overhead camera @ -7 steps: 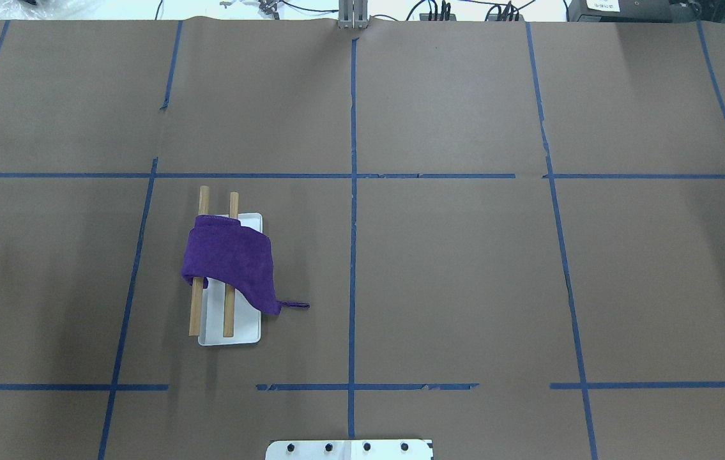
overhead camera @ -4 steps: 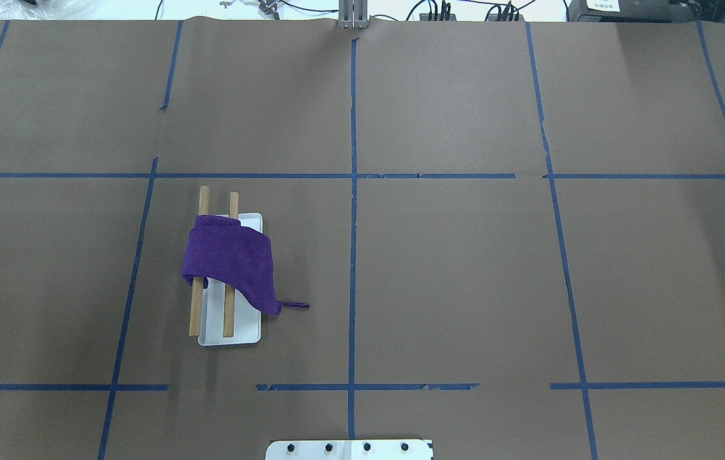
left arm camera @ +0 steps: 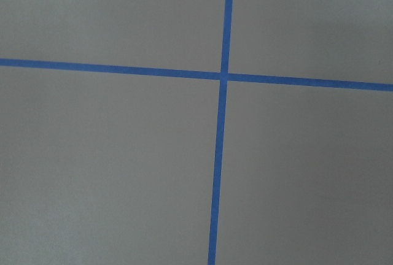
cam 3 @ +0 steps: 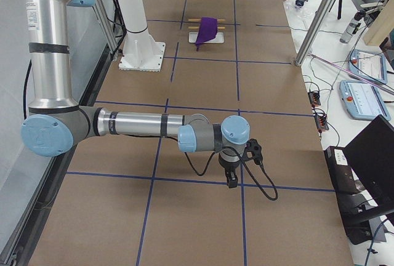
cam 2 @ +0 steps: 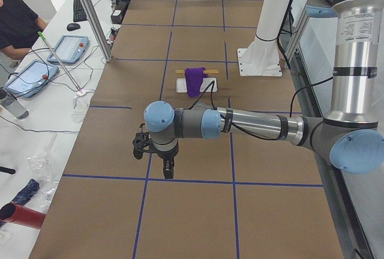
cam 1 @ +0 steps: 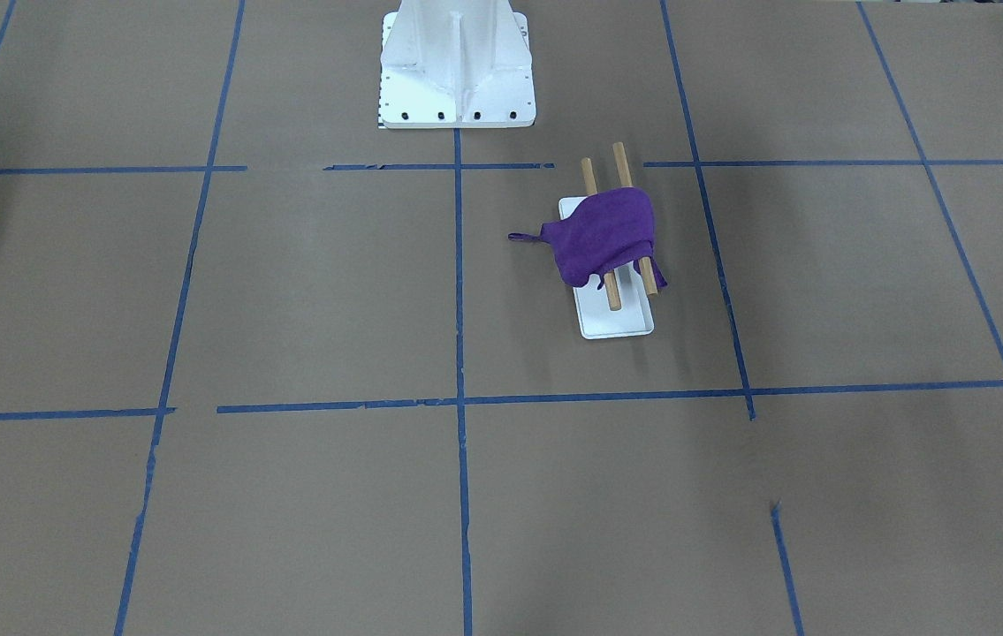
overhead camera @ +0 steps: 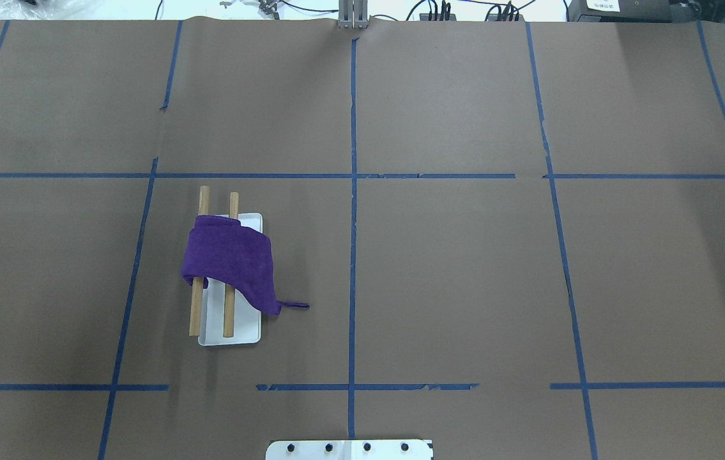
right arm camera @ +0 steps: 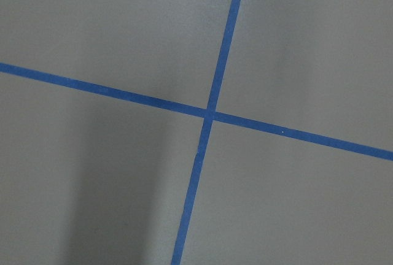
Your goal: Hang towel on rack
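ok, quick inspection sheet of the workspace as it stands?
Surface: brown paper table, blue tape grid.
Job's things: towel draped across both dowels of the rack, looped corner trailing off one side.
Clutter: nothing seen.
Grippers: left gripper and right gripper low over tape crossings, away from the rack; open or shut unclear.
Cables: cable loops by the right gripper; plugs at the far edge.
Surroundings: operator and pendants beside the table.

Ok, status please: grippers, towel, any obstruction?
Left gripper and right gripper both far from rack, open or shut unclear. Towel draped over both dowels, loop corner hanging off one side. No obstruction seen.
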{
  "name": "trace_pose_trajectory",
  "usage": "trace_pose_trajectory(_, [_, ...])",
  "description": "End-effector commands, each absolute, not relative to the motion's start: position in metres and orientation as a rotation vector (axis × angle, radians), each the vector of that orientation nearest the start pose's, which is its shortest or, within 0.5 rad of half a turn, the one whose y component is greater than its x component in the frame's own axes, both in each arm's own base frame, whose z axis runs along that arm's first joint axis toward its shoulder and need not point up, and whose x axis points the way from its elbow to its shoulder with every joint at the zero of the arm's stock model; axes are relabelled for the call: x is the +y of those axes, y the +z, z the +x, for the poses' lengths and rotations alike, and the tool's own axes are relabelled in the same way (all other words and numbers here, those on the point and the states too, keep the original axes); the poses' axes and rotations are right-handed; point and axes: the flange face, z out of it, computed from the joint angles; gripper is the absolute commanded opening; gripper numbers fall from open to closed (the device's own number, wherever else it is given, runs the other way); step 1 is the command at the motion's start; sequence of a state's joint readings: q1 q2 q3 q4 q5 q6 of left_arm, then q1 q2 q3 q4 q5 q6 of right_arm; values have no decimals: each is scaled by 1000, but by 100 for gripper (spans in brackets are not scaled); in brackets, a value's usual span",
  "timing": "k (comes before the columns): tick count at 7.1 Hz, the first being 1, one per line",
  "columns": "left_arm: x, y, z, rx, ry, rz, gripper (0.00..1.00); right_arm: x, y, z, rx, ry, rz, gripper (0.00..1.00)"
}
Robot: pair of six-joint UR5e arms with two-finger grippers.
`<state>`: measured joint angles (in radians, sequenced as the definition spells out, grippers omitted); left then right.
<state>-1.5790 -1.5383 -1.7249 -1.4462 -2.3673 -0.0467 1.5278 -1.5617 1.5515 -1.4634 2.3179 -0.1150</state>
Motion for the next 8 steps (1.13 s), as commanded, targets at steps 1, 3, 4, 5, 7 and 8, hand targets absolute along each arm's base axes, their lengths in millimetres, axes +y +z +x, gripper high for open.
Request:
trace_pose_trajectory(1, [-477,601,-58,799,-16,29,100,-509,648,44,-745,-192,132,100])
trace_pose_trajectory(3, [-478,602,-58,791,-7,48,100,-508,650,44,-746,-189,129,100])
trace_pose_trajectory(4, [-480,603,-58,795,4,73,100,-508,648,44,-746,-190,131,100])
trace_pose_trajectory(5, [-483,603,-57,790,13,80,100,-508,646,47,-753,-185,137,100])
trace_pose_trajectory(7, [-492,588,-57,790,22,103,100,-503,644,46,-768,-184,139,100])
trace_pose_trajectory(8, [-492,590,-56,793,23,101,100,-505,646,45,-769,-183,133,100])
